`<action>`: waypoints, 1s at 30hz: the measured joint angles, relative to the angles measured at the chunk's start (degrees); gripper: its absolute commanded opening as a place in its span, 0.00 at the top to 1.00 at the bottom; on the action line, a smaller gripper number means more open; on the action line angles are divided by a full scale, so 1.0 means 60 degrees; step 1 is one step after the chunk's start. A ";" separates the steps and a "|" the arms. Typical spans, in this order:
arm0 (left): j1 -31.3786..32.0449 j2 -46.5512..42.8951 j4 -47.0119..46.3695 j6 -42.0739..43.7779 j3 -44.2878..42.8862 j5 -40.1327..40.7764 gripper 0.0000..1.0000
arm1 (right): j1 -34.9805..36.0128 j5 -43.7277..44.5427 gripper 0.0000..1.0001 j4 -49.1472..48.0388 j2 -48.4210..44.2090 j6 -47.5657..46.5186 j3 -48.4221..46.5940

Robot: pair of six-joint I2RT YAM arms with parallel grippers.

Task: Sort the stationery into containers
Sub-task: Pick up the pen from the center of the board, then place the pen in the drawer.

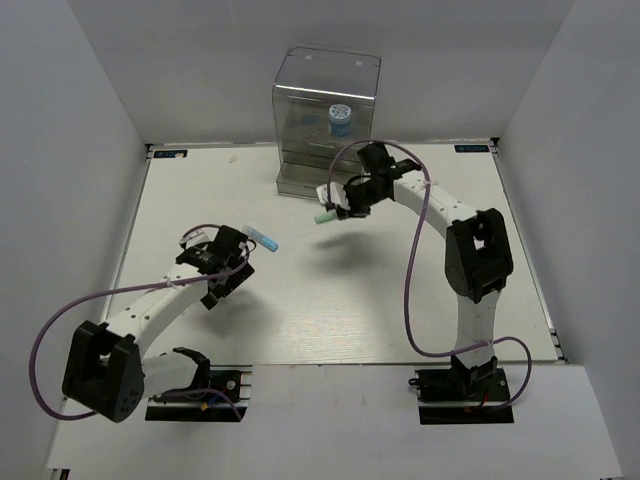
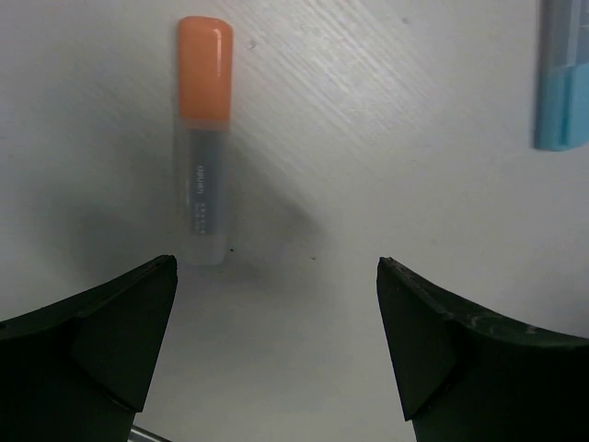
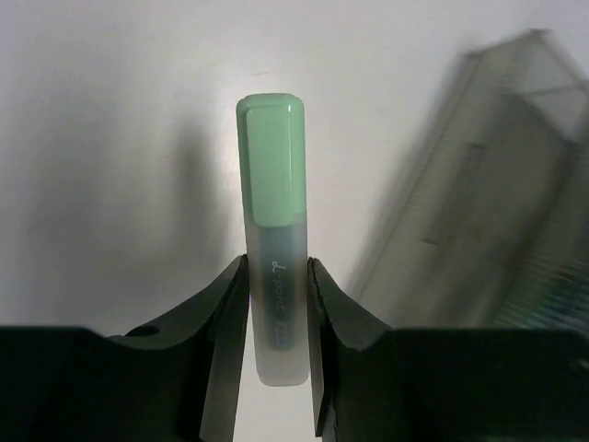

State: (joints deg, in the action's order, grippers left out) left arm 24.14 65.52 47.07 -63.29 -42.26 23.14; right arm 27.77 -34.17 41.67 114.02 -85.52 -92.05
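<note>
Camera above: our right end effector holds the green marker off the desk, near the drawer box.

Left wrist: our left end effector gapes empty before the orange-capped marker.

Right wrist: jaws pinch the barrel below its cap. We judge it light, stiff and slick.

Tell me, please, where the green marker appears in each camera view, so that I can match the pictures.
Top external: centre, green marker in the right hand, just in front of the clear drawer box.
Left wrist: not in it.
Right wrist: centre, cap up, green marker pinched in the right hand.
Shared landmark: the clear drawer box, top centre in top external, right side in right wrist.
</note>
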 measured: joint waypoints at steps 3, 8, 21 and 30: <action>-0.0007 0.0707 0.0164 0.0160 -0.0044 0.0080 0.01 | 0.0000 0.0306 1.00 -0.1111 0.0233 0.1818 -0.1107; -0.0011 0.1228 0.0157 0.0521 -0.0168 0.0153 0.01 | 0.0000 0.1286 1.00 -0.2306 0.1337 0.3519 -0.3304; -0.0390 0.1781 0.0004 0.1045 -0.0288 0.0255 0.01 | 0.0000 0.3457 0.82 -0.3330 0.3552 0.4943 -0.4233; -0.0470 0.1861 -0.0098 0.1082 -0.0288 0.0240 0.01 | 0.0000 0.3701 0.49 -0.3858 0.3614 0.5362 -0.4197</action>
State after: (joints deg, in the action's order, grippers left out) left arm 21.32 76.69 46.48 -56.80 -43.99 24.58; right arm 27.77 -11.97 18.52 135.70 -53.34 -117.23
